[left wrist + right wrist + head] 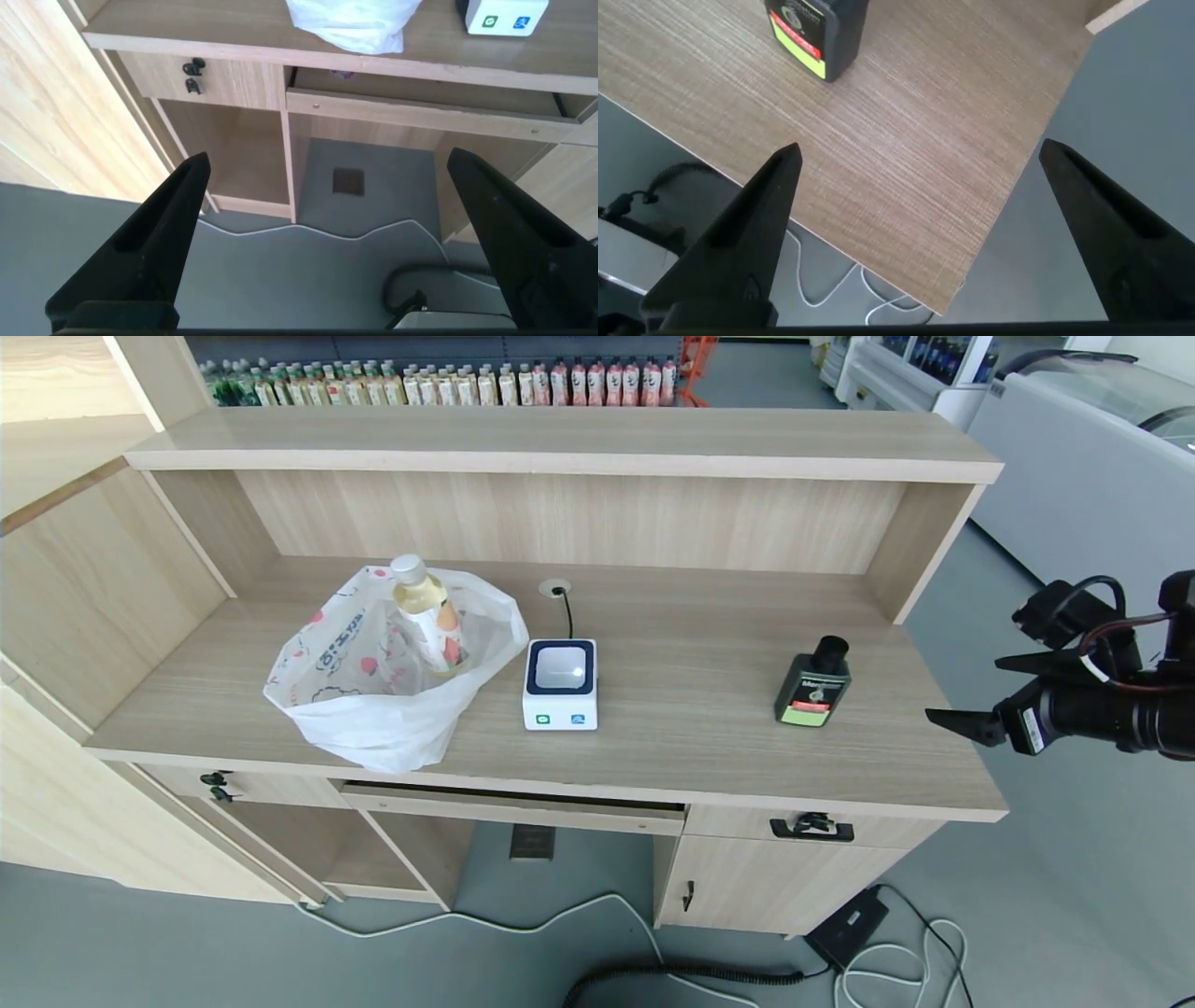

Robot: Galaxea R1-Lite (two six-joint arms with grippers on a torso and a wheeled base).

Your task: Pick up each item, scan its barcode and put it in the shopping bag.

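A white shopping bag (373,695) stands open on the left of the wooden counter (691,747), with a pale drink bottle (428,616) upright inside it. The white barcode scanner (560,684) sits mid-counter. A dark green bottle (814,686) with a black cap stands alone on the right, and also shows as the dark green bottle (817,33). My right gripper (990,695) hovers open and empty off the counter's right end; that gripper (922,154) is above the counter's corner. My left gripper (327,163) hangs open and empty, low in front of the counter, below the bag (350,23) and scanner (505,17).
A raised back shelf (560,443) and side walls enclose the counter. The scanner's cable (566,611) runs to a hole behind it. Drawer handles (810,826) sit under the front edge. Cables (653,971) lie on the floor. Freezers (1074,439) stand at the right.
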